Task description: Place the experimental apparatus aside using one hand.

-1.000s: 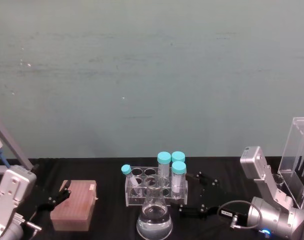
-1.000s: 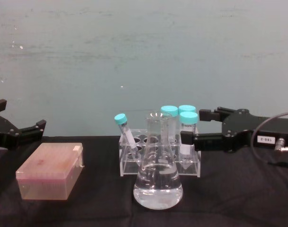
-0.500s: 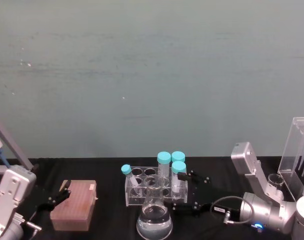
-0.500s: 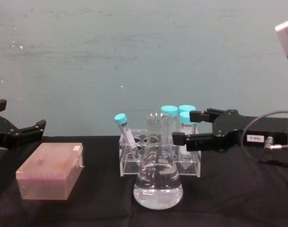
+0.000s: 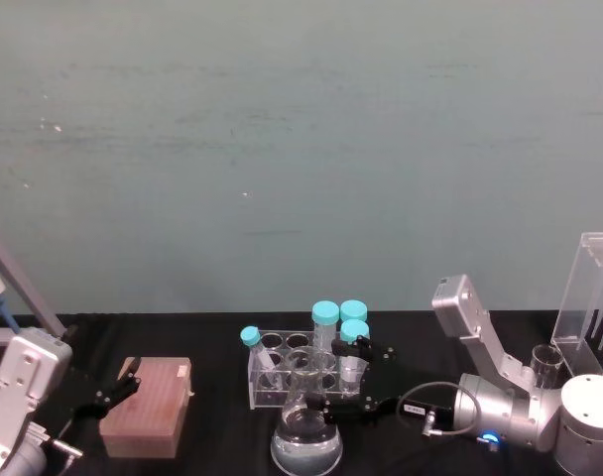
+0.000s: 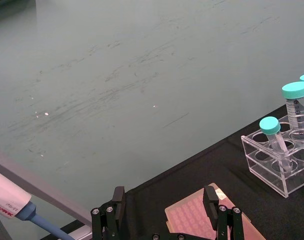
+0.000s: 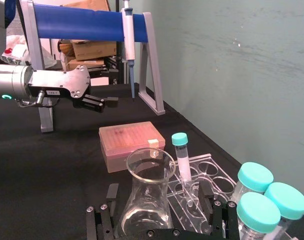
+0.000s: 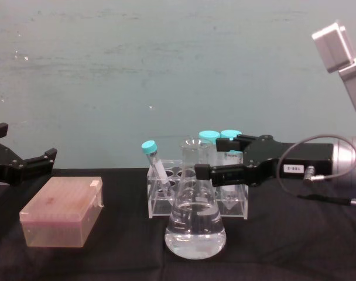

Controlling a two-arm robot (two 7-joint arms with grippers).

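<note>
The large conical flask with clear liquid stands at the table's front, before a tube rack. My right gripper reaches in from the right at neck height and is open. In the chest view one of its fingers crosses in front of the flask neck and the other lies behind. The right wrist view shows the flask between the spread fingers of the right gripper, not clamped. A tall acrylic stand and a small glass beaker sit at the far right. My left gripper rests open at the left.
A clear rack with teal-capped tubes stands just behind the flask. A pink tip box lies on the left, under the left gripper. A pipette stand occupies the far left. Black cloth covers the table.
My right gripper has travelled left from beside the rack until its open fingers straddle the flask neck. The flask, the rack and the left arm have not moved.
</note>
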